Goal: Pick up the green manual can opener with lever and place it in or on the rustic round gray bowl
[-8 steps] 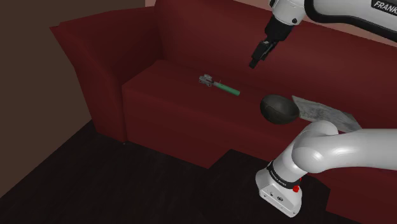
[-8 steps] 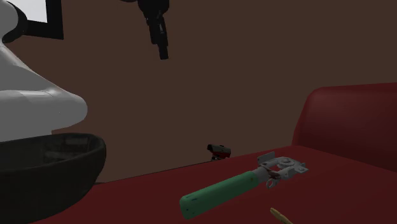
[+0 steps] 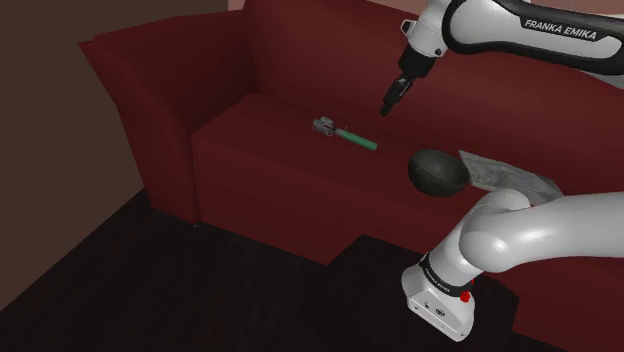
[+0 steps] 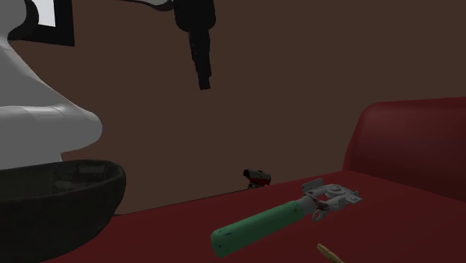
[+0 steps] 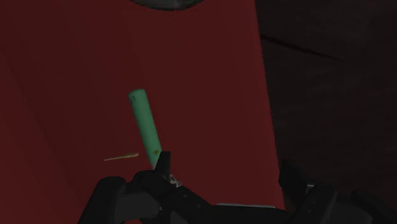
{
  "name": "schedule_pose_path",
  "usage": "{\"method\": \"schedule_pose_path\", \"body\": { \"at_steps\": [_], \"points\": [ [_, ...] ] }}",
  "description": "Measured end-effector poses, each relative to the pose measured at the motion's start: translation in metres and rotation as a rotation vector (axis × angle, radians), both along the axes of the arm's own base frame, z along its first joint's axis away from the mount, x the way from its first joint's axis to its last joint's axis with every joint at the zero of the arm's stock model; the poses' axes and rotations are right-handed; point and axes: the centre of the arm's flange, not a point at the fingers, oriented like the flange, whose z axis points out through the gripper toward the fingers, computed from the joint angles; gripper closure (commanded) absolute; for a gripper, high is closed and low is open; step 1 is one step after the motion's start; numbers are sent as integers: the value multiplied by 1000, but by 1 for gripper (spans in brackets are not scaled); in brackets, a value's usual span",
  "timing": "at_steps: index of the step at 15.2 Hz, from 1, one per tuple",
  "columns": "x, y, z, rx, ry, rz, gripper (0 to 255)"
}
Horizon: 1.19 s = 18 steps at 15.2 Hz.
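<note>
- Now the black gripper point(image 3: 386, 107) hangs above the red sofa seat point(image 3: 270, 160), its fingers spread apart and holding nothing.
- The green-handled can opener point(image 3: 345, 133) lies flat below the fingers, untouched, its metal head nearest one fingertip.
- The dark bowl point(image 3: 438, 170) sits beyond the handle's far end.

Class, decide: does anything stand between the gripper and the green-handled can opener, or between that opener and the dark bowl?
Nothing visible does. Only air lies between the gripper and the can opener, and only bare red sofa seat between it and the bowl. A thin stick lies flat beside the opener.
</note>
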Motion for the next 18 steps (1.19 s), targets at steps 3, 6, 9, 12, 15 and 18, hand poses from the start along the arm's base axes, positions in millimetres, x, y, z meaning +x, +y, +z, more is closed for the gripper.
{"method": "schedule_pose_path", "body": {
  "at_steps": [3,6,9,12,15,18],
  "points": [
    [24,-22,-31,13,13,55,0],
    [48,-42,-58,26,24,111,0],
    [72,-55,-82,39,36,166,0],
    [99,-73,-112,52,48,221,0],
    [127,-87,-143,65,60,275,0],
    [145,-98,-168,74,70,320,0]
  ]
}}
